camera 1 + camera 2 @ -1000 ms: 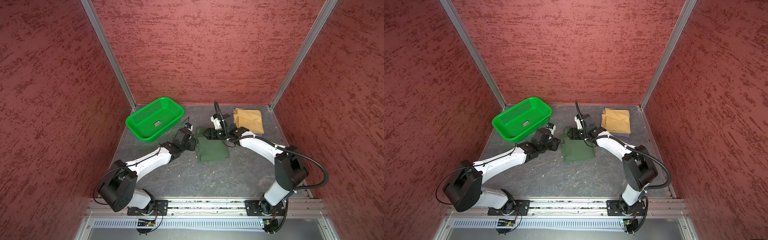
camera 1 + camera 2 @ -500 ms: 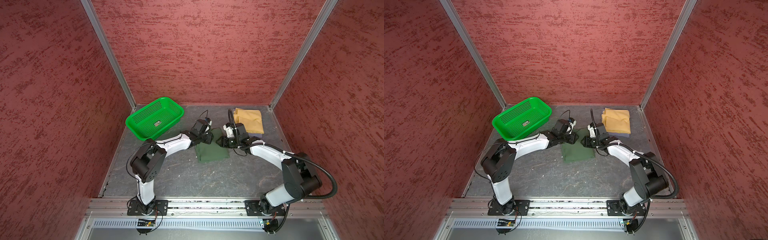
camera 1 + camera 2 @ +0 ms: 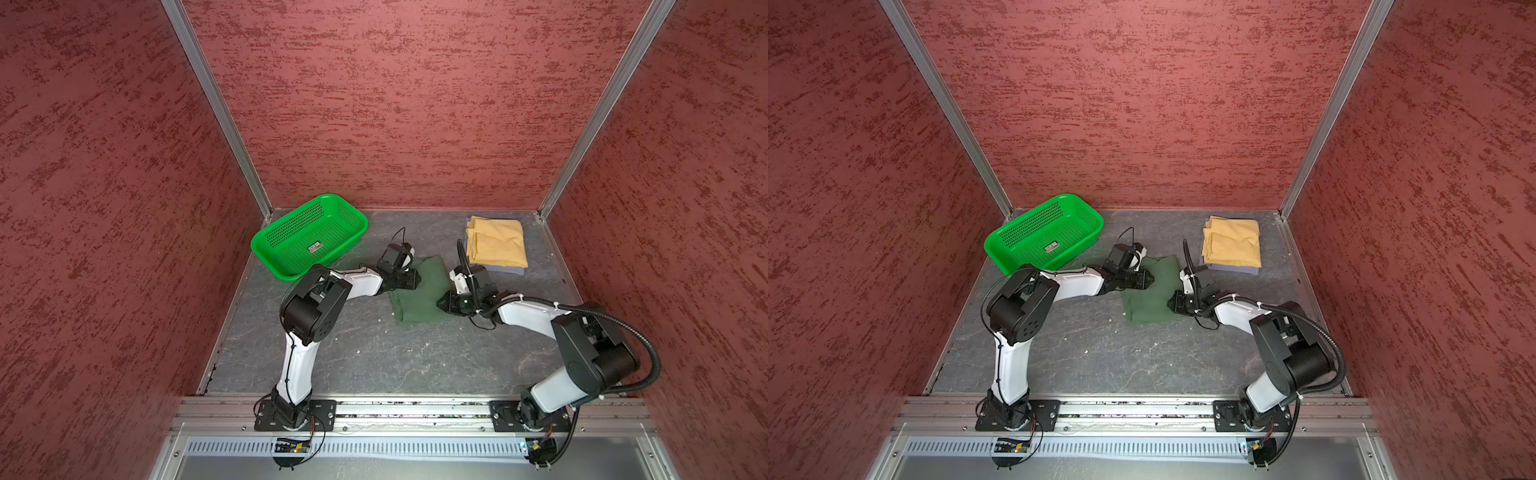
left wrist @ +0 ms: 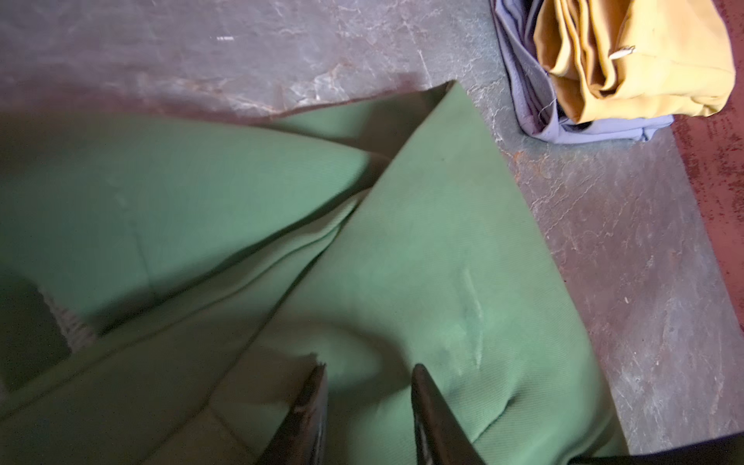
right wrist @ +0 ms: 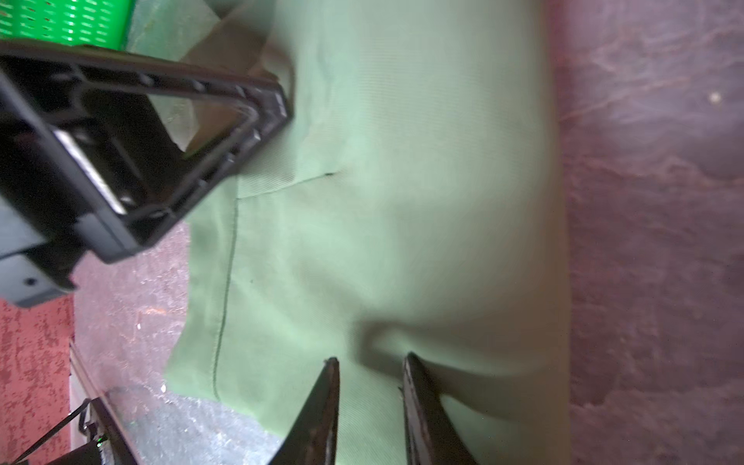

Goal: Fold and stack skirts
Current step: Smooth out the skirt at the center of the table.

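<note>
Dark green skirt (image 3: 419, 297): in both top views it lies folded mid-tabletop (image 3: 374, 357), its long axis running far to near with a slight tilt. The left tool (image 3: 409, 279) sits on its far-left edge and the right tool (image 3: 444, 303) on its near-right edge, so the arms face each other across the cloth. The mustard-yellow skirt (image 3: 496, 243) rests on the lavender-grey skirt (image 3: 505, 269) at the far right, apart from the green one and nearer the right arm. The green basket (image 3: 992, 253) stands far left, close behind the left forearm. The near tabletop is bare.

Left wrist view: the left tool (image 4: 366, 370) has its jaws narrowly apart astride a raised pucker of the dark green skirt (image 4: 402, 261). Whether they clamp it cannot be told. Bare tabletop separates the cloth's corner from the stack (image 4: 644, 60).

Right wrist view: the right tool (image 5: 370, 362) likewise straddles a small ridge of skirt (image 5: 402, 201), and its grip cannot be told either. The left tool (image 5: 249, 120) presses the opposite edge.

Judgement: a carry to the stack would run far-right, over open tabletop.
</note>
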